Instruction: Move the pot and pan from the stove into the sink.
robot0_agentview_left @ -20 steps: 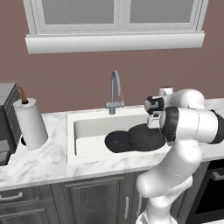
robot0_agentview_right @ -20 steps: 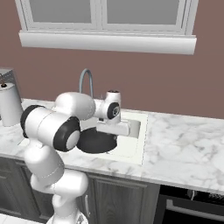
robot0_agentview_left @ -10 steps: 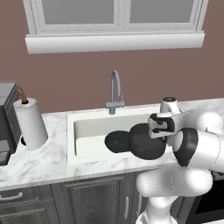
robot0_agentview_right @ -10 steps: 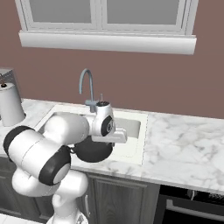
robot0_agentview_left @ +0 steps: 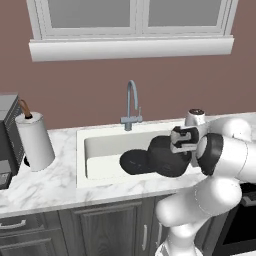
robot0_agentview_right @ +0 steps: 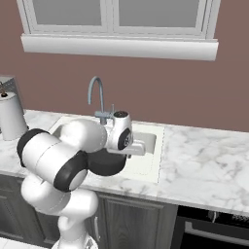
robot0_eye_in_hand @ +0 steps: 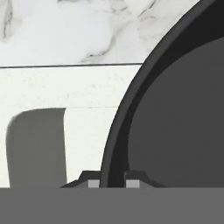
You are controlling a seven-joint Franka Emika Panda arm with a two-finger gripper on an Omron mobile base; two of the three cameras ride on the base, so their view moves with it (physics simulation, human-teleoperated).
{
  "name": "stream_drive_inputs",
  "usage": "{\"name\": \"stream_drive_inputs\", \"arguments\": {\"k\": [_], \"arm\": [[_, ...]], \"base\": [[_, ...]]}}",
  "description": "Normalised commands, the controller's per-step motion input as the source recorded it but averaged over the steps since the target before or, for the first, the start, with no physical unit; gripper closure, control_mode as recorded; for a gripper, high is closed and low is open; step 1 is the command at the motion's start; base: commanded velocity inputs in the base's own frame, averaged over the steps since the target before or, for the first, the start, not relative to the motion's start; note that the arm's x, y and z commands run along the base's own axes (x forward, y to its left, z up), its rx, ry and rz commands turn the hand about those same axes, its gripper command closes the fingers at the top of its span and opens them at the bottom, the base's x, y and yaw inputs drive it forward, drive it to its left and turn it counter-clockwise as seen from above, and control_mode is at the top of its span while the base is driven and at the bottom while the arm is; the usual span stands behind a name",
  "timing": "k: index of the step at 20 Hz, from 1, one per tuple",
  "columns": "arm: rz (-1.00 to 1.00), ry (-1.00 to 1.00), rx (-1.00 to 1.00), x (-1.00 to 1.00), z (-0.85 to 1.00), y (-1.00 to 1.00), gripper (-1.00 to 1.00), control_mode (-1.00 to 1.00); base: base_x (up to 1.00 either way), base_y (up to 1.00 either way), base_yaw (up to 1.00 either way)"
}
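The dark grey, straight-sided cylindrical cooking pot (robot0_agentview_left: 166,156) hangs over the right half of the white rectangular recessed sink (robot0_agentview_left: 100,148), tilted so that its round body faces the left base camera. In the hand view its thick dark rim (robot0_eye_in_hand: 131,109) sweeps up in a broad curve, with the smooth grey inside of the pot to the right of it. The two-finger tool (robot0_eye_in_hand: 112,180) is clamped on that rim, one small dark tip on each side of the wall, the jaws drawn close together around it. In the left base view the tool (robot0_agentview_left: 181,141) sits at the pot's upper right edge, near the sink's right wall.

The black, round, shallow frying pan (robot0_agentview_left: 134,162) lies lower in the basin, just left of the pot and partly hidden behind it; whether the two touch cannot be told. It looks flat and matte, with a low rim.

The grey curved gooseneck faucet (robot0_agentview_left: 131,102) stands at the back edge of the sink, in the middle. The white marble table (robot0_agentview_right: 204,160) surrounds the basin. A white paper towel roll (robot0_agentview_left: 35,141) stands upright on the table toward its left end, well apart from the sink. In the right base view the pot (robot0_agentview_right: 108,164) shows as a dark mass at the sink's front edge, mostly covered by the arm.
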Motion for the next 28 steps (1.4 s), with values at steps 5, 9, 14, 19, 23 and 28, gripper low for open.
{"name": "stream_drive_inputs", "arguments": {"k": [5, 9, 14, 19, 23, 28], "arm": [[0.0, 0.03, 0.1, 0.79, 0.22, -0.21, 1.0, -1.0], [-0.02, 0.0, 0.02, 0.77, 0.04, -0.1, 1.0, -1.0], [0.0, -0.04, -0.04, 0.45, -0.35, 0.0, 1.0, -1.0], [0.03, -0.09, -0.1, 0.16, -0.83, 0.0, 1.0, -1.0], [0.04, -0.1, -0.09, 0.23, -0.71, 0.0, 1.0, -1.0], [0.0, -0.05, -0.03, 0.3, -0.2, 0.0, -1.0, -1.0]], "base": [[0.0, 0.0, 0.0], [0.0, 0.0, 0.0], [0.0, 0.0, 0.0], [0.0, 0.0, 0.0], [0.0, 0.0, 0.0], [0.0, 0.0, 0.0]]}}
